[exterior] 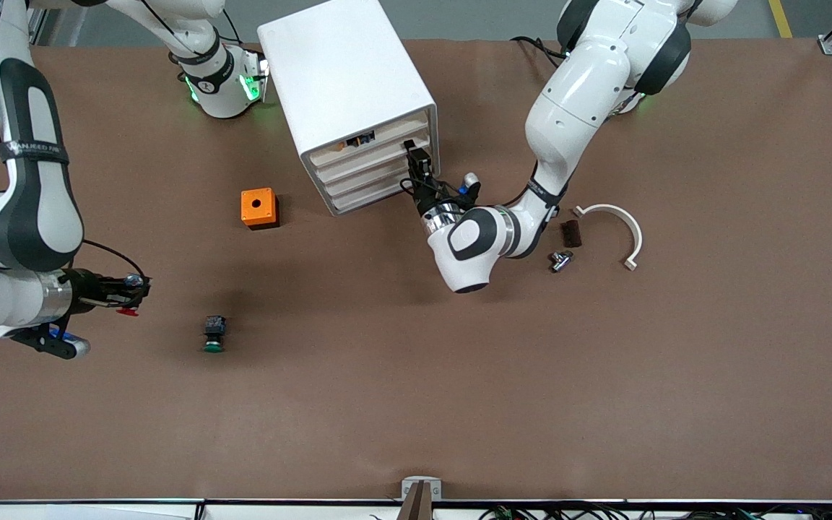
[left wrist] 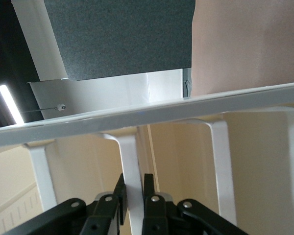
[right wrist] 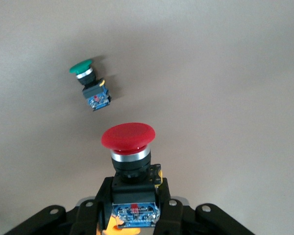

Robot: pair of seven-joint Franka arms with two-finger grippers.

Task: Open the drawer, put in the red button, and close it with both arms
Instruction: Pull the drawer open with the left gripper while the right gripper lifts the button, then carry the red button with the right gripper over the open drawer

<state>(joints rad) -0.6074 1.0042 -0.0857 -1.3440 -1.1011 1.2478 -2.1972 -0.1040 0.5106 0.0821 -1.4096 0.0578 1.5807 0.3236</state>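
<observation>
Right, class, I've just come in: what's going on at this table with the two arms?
The left gripper is at the front of the white cabinet, its fingers pinched on a thin rib of a drawer. The right gripper, up over the right arm's end of the table, holds the red button. A green button lies on the table.

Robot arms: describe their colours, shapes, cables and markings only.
Both arms are glossy white, rounded shells with black joint sections. The right arm wears a black band with white lettering, and black cables run along it. Green lights glow on one base. The left hand and the right hand are black, two-fingered.
</observation>
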